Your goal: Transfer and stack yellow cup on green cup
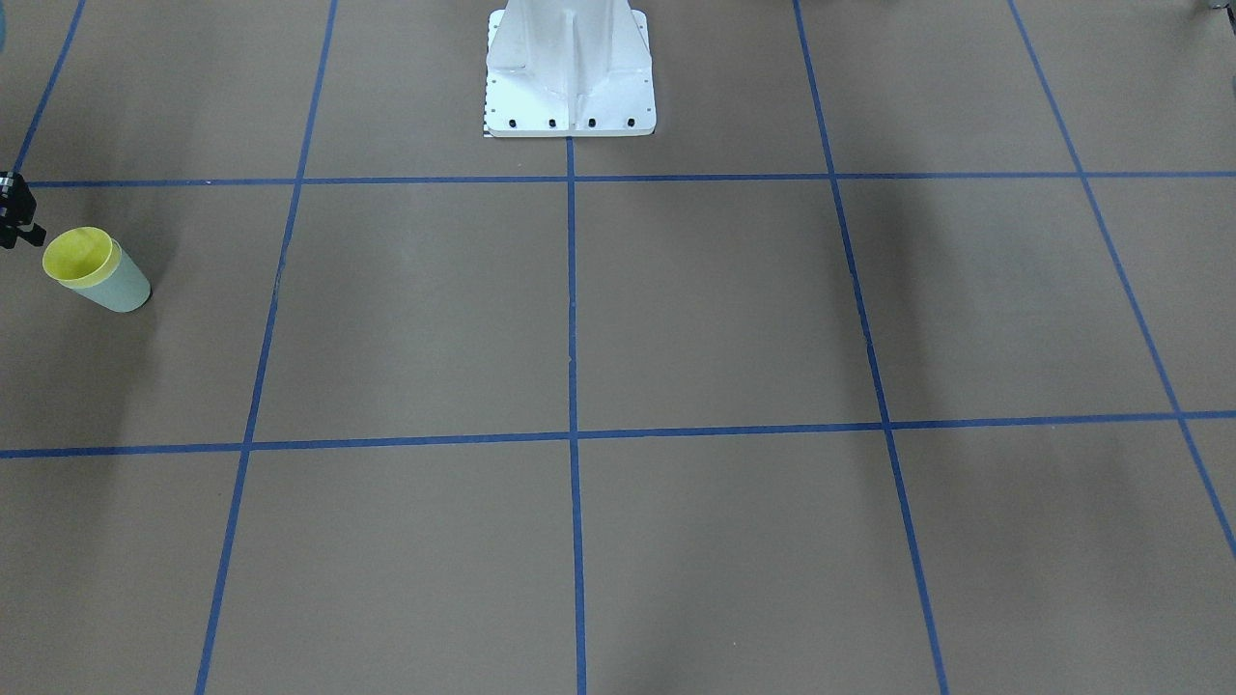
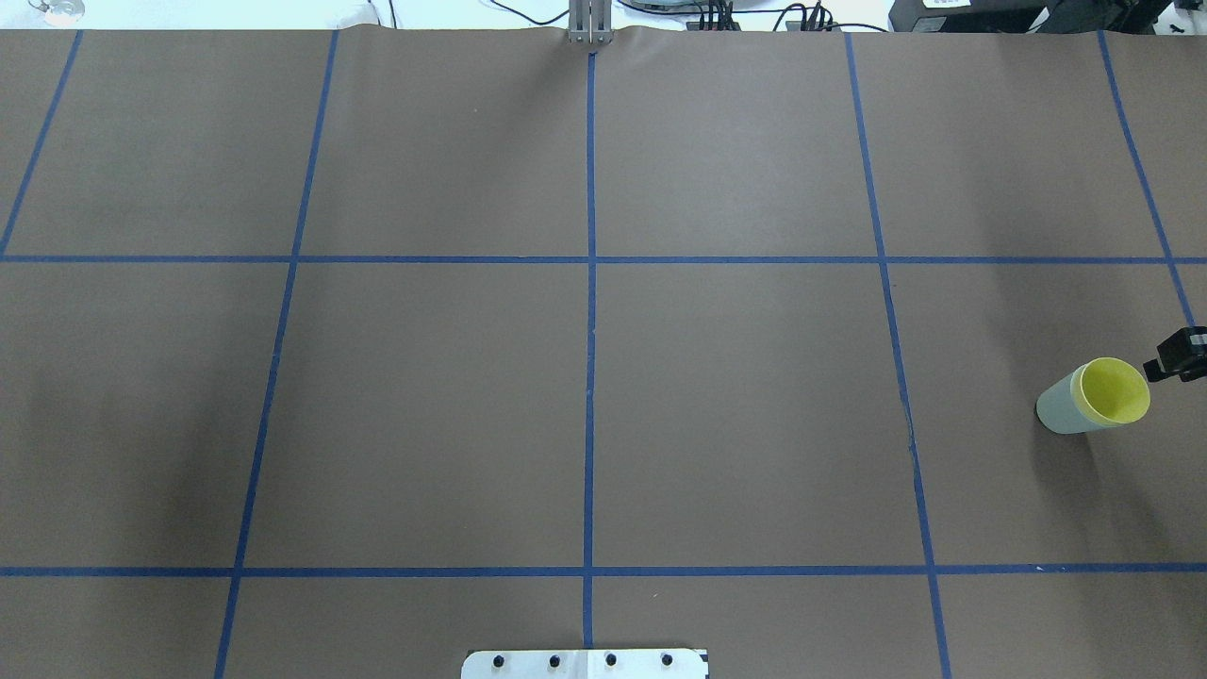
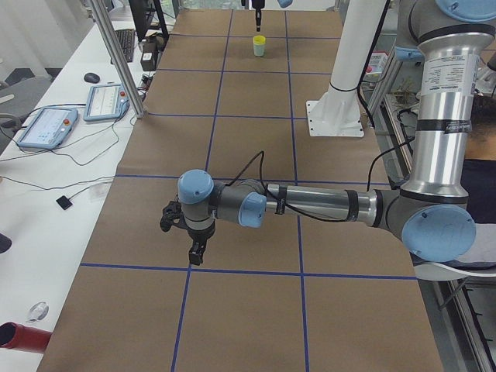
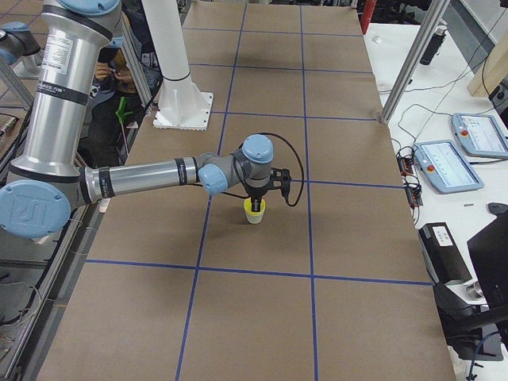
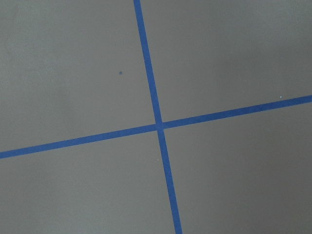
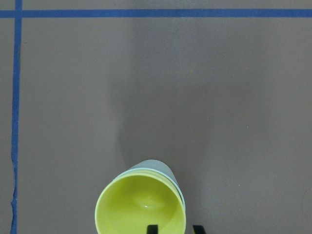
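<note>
The yellow cup (image 1: 82,253) sits nested inside the green cup (image 1: 121,288), upright on the table near the robot's right end. In the overhead view the yellow cup (image 2: 1117,389) fills the green cup (image 2: 1061,407). My right gripper (image 6: 174,228) hovers just above the stack, fingers apart on either side of the yellow cup's (image 6: 141,204) near rim, holding nothing. It shows at the frame edge in the overhead view (image 2: 1174,358). My left gripper (image 3: 194,248) hangs over bare table at the left end. I cannot tell whether it is open or shut.
The white robot base (image 1: 570,77) stands at the table's middle back edge. Blue tape lines (image 5: 158,126) grid the brown table. Tablets and cables (image 4: 444,163) lie on a side bench beyond the table.
</note>
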`<action>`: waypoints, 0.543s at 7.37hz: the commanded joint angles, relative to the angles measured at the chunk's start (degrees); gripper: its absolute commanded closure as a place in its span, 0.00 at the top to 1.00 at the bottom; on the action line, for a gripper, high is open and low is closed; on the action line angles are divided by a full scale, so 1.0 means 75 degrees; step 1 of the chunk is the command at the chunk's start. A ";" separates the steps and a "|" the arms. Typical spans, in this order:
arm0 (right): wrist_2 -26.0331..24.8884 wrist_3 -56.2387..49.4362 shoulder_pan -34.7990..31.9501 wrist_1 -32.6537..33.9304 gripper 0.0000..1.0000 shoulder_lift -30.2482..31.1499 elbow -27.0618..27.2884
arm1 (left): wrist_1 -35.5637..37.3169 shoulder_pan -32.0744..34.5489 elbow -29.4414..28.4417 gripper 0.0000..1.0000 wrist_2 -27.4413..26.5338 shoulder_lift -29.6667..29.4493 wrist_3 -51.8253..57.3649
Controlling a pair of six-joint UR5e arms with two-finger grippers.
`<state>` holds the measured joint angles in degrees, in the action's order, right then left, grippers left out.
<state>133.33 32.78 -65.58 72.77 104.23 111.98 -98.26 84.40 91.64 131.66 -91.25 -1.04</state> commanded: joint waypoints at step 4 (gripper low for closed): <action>-0.0035 -0.0326 -0.0557 0.0117 1.00 -0.0362 -0.0397 | 0.0000 0.0008 -0.0007 1.00 -0.0012 0.0002 -0.0013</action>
<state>133.12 31.81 -67.15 73.26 102.25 110.77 -98.26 84.39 91.60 131.58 -91.23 -1.13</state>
